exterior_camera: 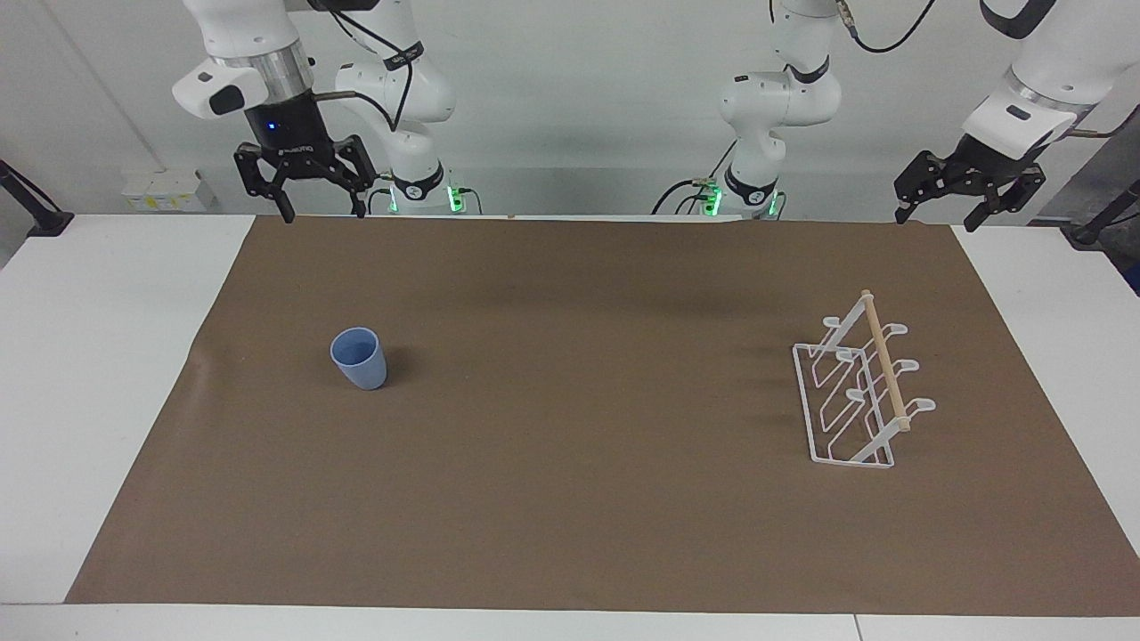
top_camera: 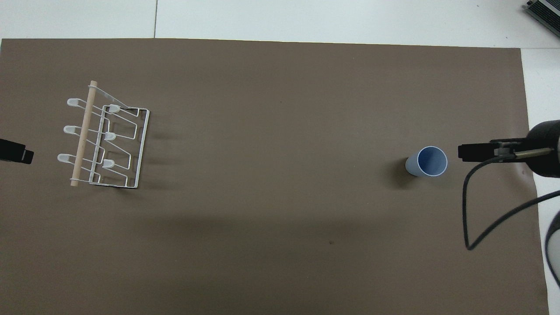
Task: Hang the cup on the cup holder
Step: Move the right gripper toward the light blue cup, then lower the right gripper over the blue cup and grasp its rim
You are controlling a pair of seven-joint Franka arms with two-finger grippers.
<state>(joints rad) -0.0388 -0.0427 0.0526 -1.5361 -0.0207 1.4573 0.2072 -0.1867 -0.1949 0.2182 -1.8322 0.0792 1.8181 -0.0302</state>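
The light blue cup (exterior_camera: 359,358) stands upright, mouth up, on the brown mat toward the right arm's end; it also shows in the overhead view (top_camera: 426,161). The white wire cup holder (exterior_camera: 859,392) with its wooden dowel stands empty toward the left arm's end, and shows in the overhead view (top_camera: 107,140). My right gripper (exterior_camera: 322,212) is open and empty, up in the air over the mat just beside the cup toward the right arm's end (top_camera: 477,152). My left gripper (exterior_camera: 937,218) (top_camera: 15,151) is open and empty, raised over the mat's edge beside the holder.
The brown mat (exterior_camera: 570,499) covers most of the white table (exterior_camera: 107,374). A black cable (top_camera: 470,210) hangs from the right arm over the mat's end. Nothing else stands on the mat.
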